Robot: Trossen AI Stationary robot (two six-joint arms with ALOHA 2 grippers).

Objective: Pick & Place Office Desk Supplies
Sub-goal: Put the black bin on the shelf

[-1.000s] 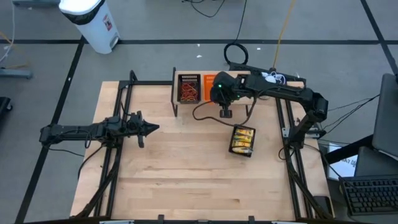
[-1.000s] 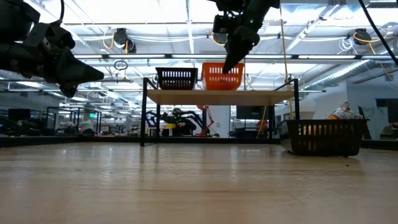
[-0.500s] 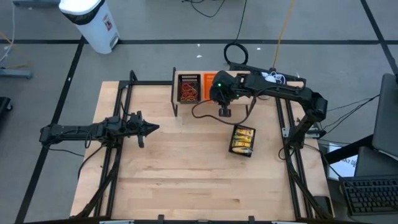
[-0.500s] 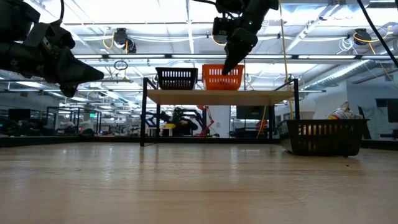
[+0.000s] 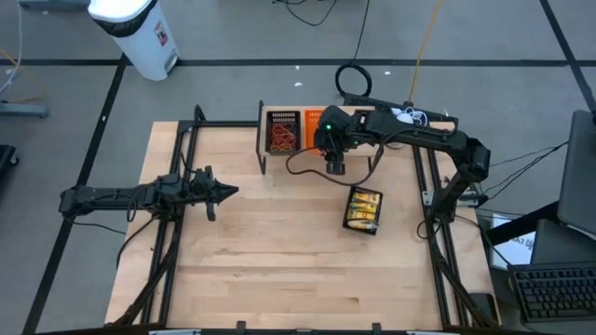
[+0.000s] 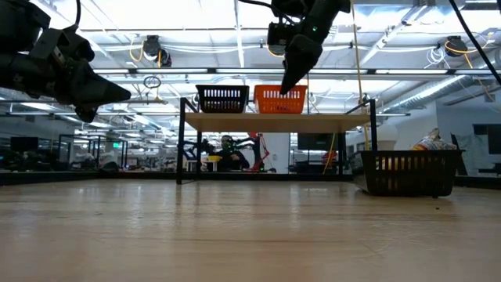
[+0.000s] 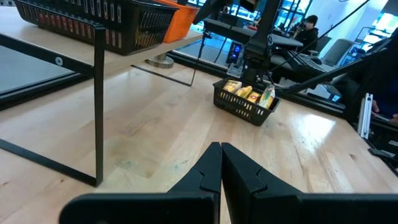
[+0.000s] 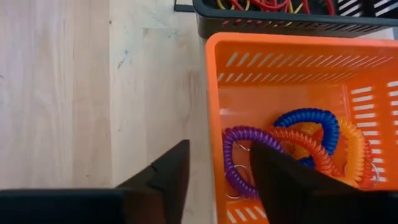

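Observation:
On a raised shelf [image 6: 274, 122] at the table's far side stands the small orange tray [image 8: 373, 93]. Coiled purple [image 8: 239, 155], blue [image 8: 311, 118] and orange rings [image 8: 298, 146] lie in it. Beside it, a black mesh tray [image 5: 282, 132] holds red-brown rubber bands. A second black mesh tray [image 5: 363, 209], with yellow packets, rests on the table. My right gripper [image 8: 217, 180] hangs open just above the orange tray's rim, one finger over the tray and one outside it. My left gripper [image 5: 228, 191] is shut, raised over the table's left half.
The shelf's black frame legs [image 7: 99, 106] stand between my left gripper and the trays. Bare wood [image 5: 270, 251] fills the table's middle and near part. A white bin [image 5: 140, 33] and cables lie on the floor beyond the far edge.

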